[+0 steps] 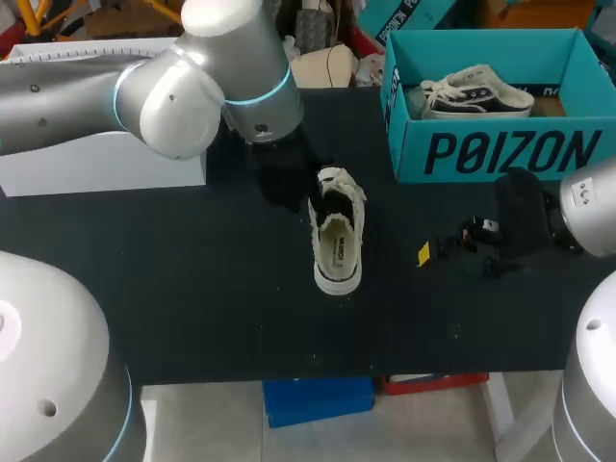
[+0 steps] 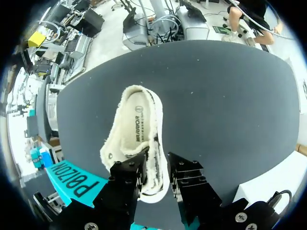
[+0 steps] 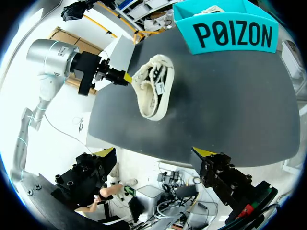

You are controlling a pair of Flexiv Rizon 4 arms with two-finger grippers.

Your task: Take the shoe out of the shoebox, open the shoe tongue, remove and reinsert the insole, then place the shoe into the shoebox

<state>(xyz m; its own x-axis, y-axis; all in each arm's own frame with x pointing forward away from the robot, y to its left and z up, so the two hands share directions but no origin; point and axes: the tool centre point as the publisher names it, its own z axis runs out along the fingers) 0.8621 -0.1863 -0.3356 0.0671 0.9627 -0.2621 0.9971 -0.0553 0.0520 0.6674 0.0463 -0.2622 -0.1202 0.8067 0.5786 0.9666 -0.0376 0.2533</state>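
One sneaker [image 1: 476, 94] lies in the teal shoebox [image 1: 500, 154]; the second shoe [image 1: 337, 241] stands outside on the table [image 1: 192, 289]. Left gripper [image 2: 157, 168] nears its toe, right gripper [image 3: 156, 155] gapes empty

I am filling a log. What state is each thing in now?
shoebox: open, holding other shoe
shoe: upright on table, outside shoebox
insole: inside shoe
left gripper: part open, above shoe
right gripper: open, empty

Head view: left arm [image 1: 231, 77] hides left gripper [image 2: 156, 175]; shoebox [image 1: 500, 154] cut off at 3 o'clock, its wall hiding second shoe's [image 1: 476, 91] sole. Left wrist view: left gripper partly covers shoe's [image 2: 136, 139] toe end.
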